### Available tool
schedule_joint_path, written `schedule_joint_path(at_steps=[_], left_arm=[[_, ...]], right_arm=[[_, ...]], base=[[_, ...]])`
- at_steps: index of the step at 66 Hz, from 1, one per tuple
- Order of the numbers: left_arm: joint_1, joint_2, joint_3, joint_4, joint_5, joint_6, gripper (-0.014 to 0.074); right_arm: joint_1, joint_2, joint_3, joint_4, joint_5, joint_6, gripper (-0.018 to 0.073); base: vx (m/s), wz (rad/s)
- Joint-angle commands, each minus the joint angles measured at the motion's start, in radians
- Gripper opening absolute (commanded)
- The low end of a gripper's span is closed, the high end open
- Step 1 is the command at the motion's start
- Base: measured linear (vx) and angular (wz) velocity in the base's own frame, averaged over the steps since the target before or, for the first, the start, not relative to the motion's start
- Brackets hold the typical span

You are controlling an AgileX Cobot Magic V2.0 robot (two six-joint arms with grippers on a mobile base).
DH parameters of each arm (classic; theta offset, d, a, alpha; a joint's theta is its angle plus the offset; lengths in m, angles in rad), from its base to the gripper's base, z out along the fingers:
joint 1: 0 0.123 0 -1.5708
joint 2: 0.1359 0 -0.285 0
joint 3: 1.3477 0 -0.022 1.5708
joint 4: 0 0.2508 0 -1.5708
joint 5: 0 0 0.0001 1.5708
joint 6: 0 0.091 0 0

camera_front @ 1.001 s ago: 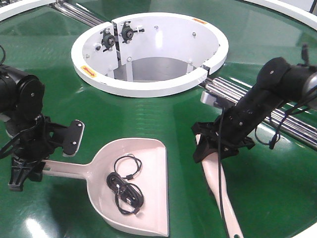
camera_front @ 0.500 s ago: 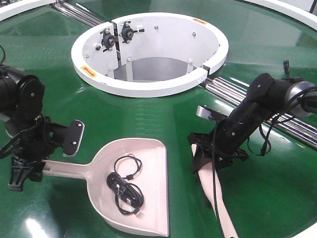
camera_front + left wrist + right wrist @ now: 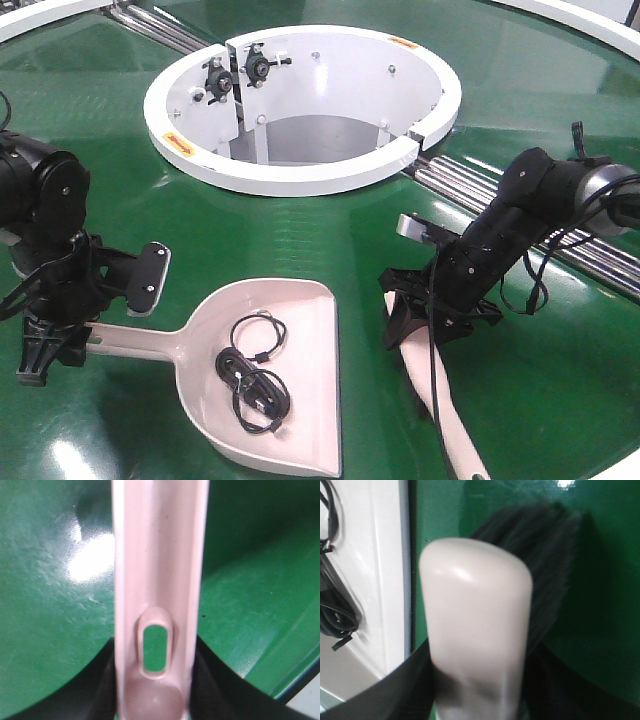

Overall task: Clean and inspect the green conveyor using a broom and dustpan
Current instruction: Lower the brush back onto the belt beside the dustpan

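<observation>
Jaws of the left gripper [image 3: 60, 342] are pressed onto the straight handle of the pale beige plastic scoop-shaped dustpan [image 3: 300, 315], which lies flat on the glossy dark-green conveyor [image 3: 330, 225]. Its long axis runs across the front view, with the handle end to the left inside the claw and the wide mouth to the right. A coiled black cable [image 3: 255, 378] rests in the pan. Only the left wrist view shows the handle's oval hang hole [image 3: 154, 649], just ahead of the fingers. Behind, at centre, stands the white ring-shaped hub [image 3: 300, 178], with silver metal rollers [image 3: 470, 185] running off to its right. Right of the pan's mouth, the right gripper [image 3: 425, 310] pinches the pale beige plastic hand broom [image 3: 450, 425] at its head end. The narrow handle points lower right, away from the hub. Only the right wrist view reveals the dark bristles [image 3: 547, 575] under the head, and the dustpan's rim just beside it.
</observation>
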Motion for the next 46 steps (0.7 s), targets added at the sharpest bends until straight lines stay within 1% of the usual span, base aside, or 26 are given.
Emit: schedule_joint_path(at_steps=[1,8,46], left_arm=[[-0.009,-0.036,-0.023,-0.022,0.039,0.012,-0.0023],[-0.009,-0.036,-0.023,-0.022,0.039,0.012,-0.0023],[-0.009,-0.036,-0.023,-0.022,0.039,0.012,-0.0023]], right_arm=[[-0.009,-0.046,-0.024,0.022,0.076,-0.001,0.0426],[-0.009,-0.047,-0.025,0.021,0.076,-0.001,0.046],[-0.009,-0.059,-0.026,0.035,0.076,-0.002,0.0461]], base=[[0.0,0.0],[0.0,0.0],[0.0,0.0]])
